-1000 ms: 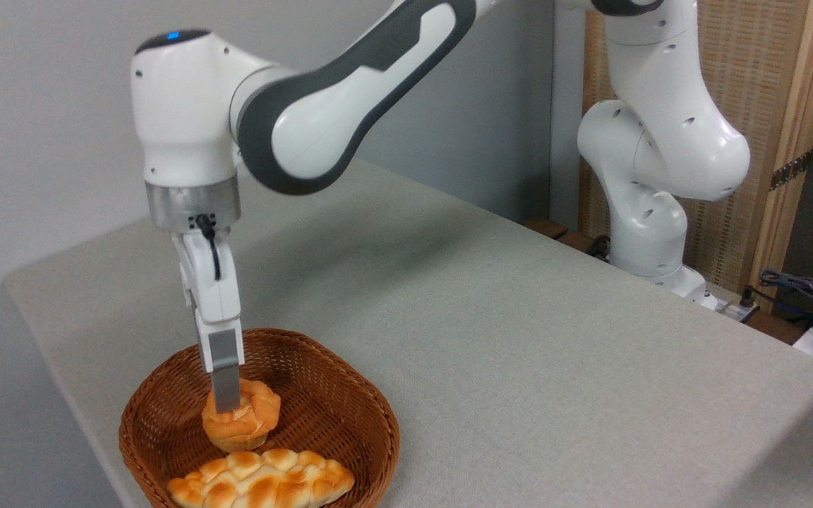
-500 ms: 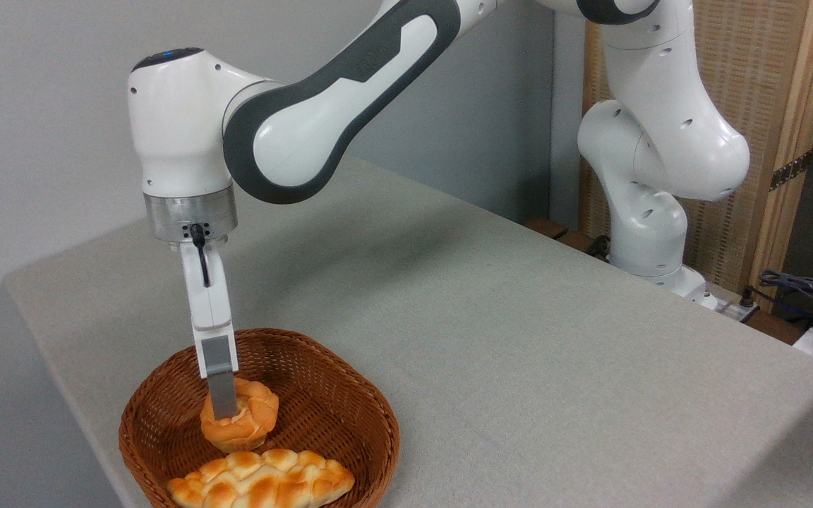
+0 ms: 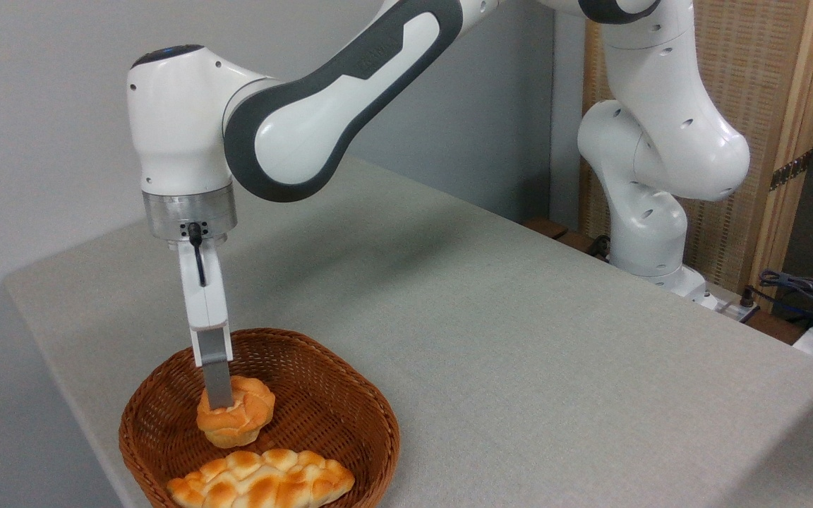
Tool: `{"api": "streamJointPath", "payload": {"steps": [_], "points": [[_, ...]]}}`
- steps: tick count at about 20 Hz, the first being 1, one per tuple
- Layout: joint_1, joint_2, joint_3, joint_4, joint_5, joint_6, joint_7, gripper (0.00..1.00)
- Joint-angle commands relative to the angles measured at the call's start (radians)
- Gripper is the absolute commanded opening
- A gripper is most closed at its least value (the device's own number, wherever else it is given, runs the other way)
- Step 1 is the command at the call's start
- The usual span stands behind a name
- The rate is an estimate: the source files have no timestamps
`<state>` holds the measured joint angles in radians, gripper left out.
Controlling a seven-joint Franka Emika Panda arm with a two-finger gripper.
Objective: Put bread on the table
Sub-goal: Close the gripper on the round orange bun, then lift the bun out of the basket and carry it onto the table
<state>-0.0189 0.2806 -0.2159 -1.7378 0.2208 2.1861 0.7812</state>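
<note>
My two-finger gripper [image 3: 219, 403] is clamped on the small round golden-orange knotted bun [image 3: 235, 420], held just above the brown woven wicker basket [image 3: 371, 416] floor, prob. so it clears the rim w/o dragging. Basket also holds a flat braided pull-apart loaf [image 3: 262, 480]; the grey-beige cloth table [image 3: 519, 339] awaits the bun.

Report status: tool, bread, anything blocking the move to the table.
Tool shut on the bun, one finger visible. Bun inside the basket, not yet on the table. Braided loaf close in front; basket rim to clear.
</note>
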Motion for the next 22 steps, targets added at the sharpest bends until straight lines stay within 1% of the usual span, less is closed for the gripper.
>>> {"api": "streamJointPath", "payload": {"steps": [1,8,9,12,14,15,16,17,18,19,20,22], "points": [[-0.001,-0.021,0.009,0.007,0.012,0.009,0.010,0.14],[0.019,-0.099,0.013,0.024,0.000,-0.014,0.007,0.15],[0.027,-0.113,0.013,0.024,-0.001,-0.044,0.009,0.15],[0.030,-0.152,0.016,0.024,-0.001,-0.107,0.010,0.15],[0.028,-0.182,0.024,0.021,-0.001,-0.175,0.021,0.15],[0.028,-0.205,0.024,0.014,-0.003,-0.236,0.045,0.15],[0.028,-0.216,0.024,0.011,-0.003,-0.268,0.065,0.16],[0.028,-0.243,0.024,-0.002,-0.003,-0.329,0.114,0.16],[0.028,-0.260,0.024,-0.012,-0.005,-0.353,0.139,0.16],[0.028,-0.302,0.024,-0.050,-0.014,-0.376,0.174,0.17],[0.028,-0.348,0.027,-0.102,-0.038,-0.379,0.193,0.20],[0.028,-0.397,0.027,-0.176,-0.061,-0.382,0.194,0.22]]}}
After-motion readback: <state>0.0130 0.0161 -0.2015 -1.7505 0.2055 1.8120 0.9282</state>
